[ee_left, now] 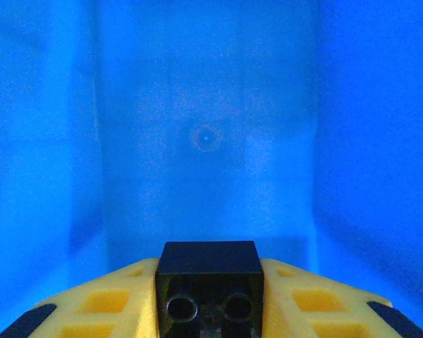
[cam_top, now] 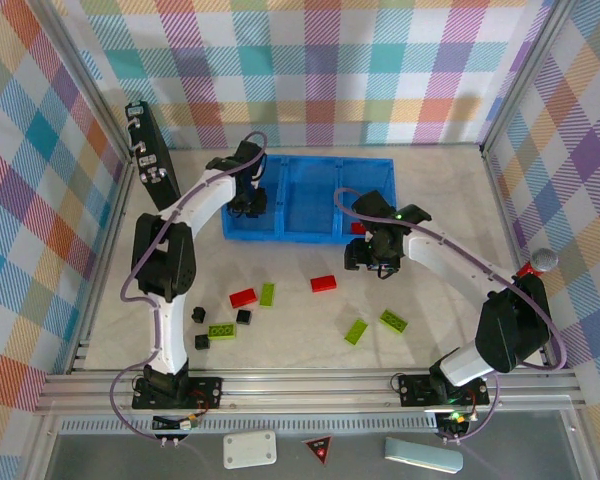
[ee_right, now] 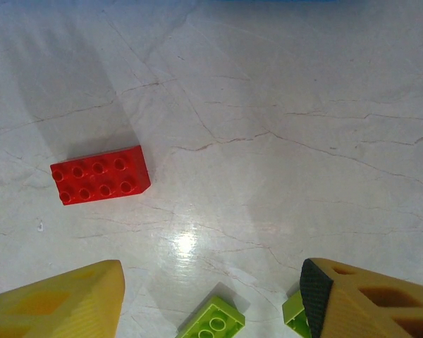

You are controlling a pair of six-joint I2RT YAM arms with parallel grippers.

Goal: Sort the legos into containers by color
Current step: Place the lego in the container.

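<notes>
The blue tray (cam_top: 302, 236) with its three containers lies at the back of the table. My left gripper (cam_top: 248, 206) reaches down into the left container, shut on a small black cube (ee_left: 210, 262) between its yellow fingers (ee_left: 106, 303); blue walls and floor (ee_left: 204, 105) surround it. My right gripper (cam_top: 370, 256) hovers open over the table in front of the tray's right end, nothing between its jaws (ee_right: 211, 299). Below it lie a red brick (ee_right: 100, 176) and two lime-green bricks (ee_right: 213, 324) (ee_right: 294, 315). More legos are scattered on the table: red (cam_top: 323, 283) (cam_top: 243, 296), green (cam_top: 267, 294) (cam_top: 221, 330), black (cam_top: 243, 316).
A black rectangular case (cam_top: 148, 155) leans at the far left beside the wall. Two green bricks (cam_top: 356, 331) (cam_top: 393, 320) lie near the front centre, and black cubes (cam_top: 198, 313) (cam_top: 201, 341) sit by the left arm's base. Checked walls enclose the table.
</notes>
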